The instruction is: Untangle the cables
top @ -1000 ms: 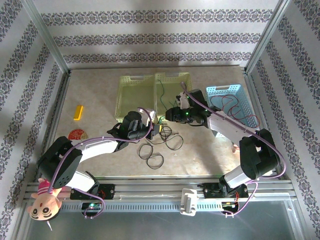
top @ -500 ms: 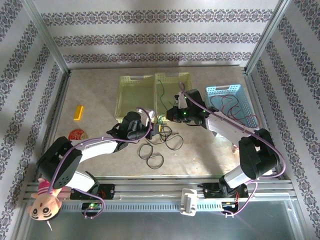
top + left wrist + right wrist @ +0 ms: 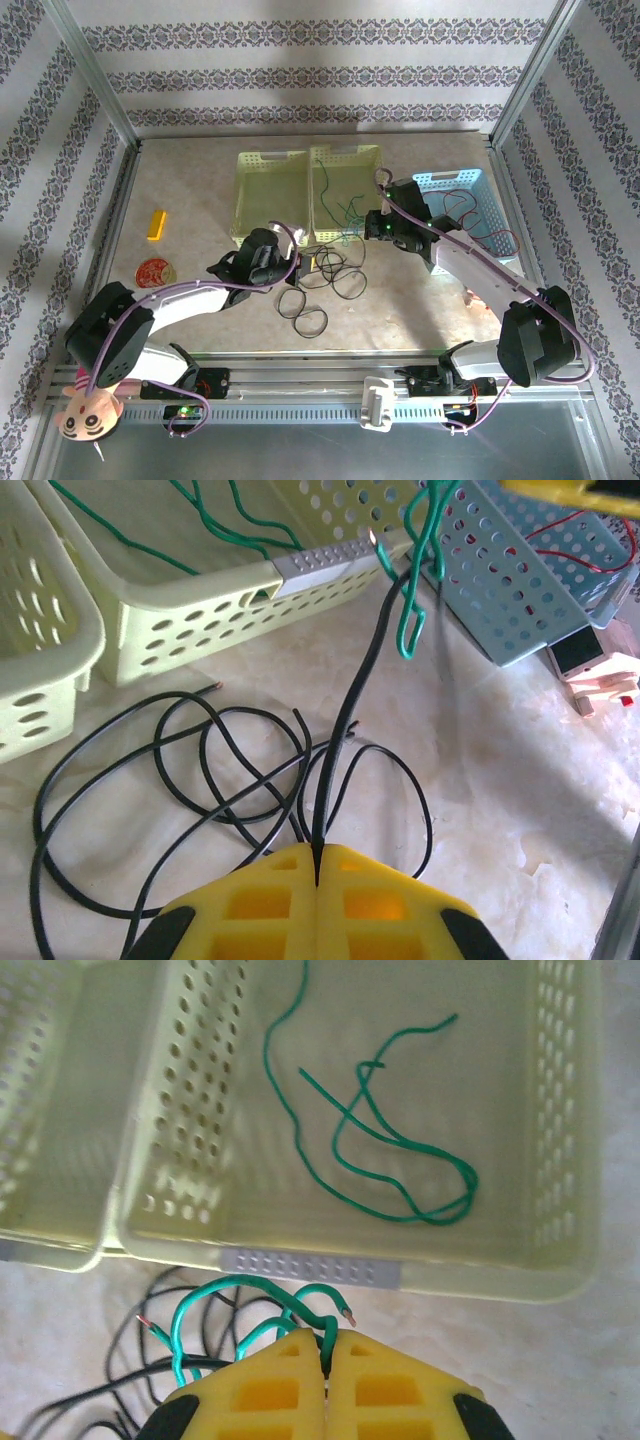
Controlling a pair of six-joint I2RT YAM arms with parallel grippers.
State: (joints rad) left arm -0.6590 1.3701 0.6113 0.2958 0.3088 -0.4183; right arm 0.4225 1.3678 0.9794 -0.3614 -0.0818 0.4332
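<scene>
The table carries three baskets in a row along its far edge: the left yellow basket, the middle yellow basket, and the blue basket nearest to the far right corner.

The left gripper is over the middle of the table, on the near side of the yellow baskets. Its fingers are pressed together on one black cable, which goes up from them in an almost straight line. The right gripper hangs just before the near rim of the middle yellow basket. It is clenched on a green cable, and the loops of this cable come out to the left of its fingers, above the table. In the left wrist view the black cable meets this green cable at its upper part.

The loose black cables lie in crossing loops on the middle of the table. A second green cable lies curled on the floor of the middle yellow basket. A red cable lies inside the blue basket. A yellow block and a round red disc lie near the left edge, well apart from the cables.
</scene>
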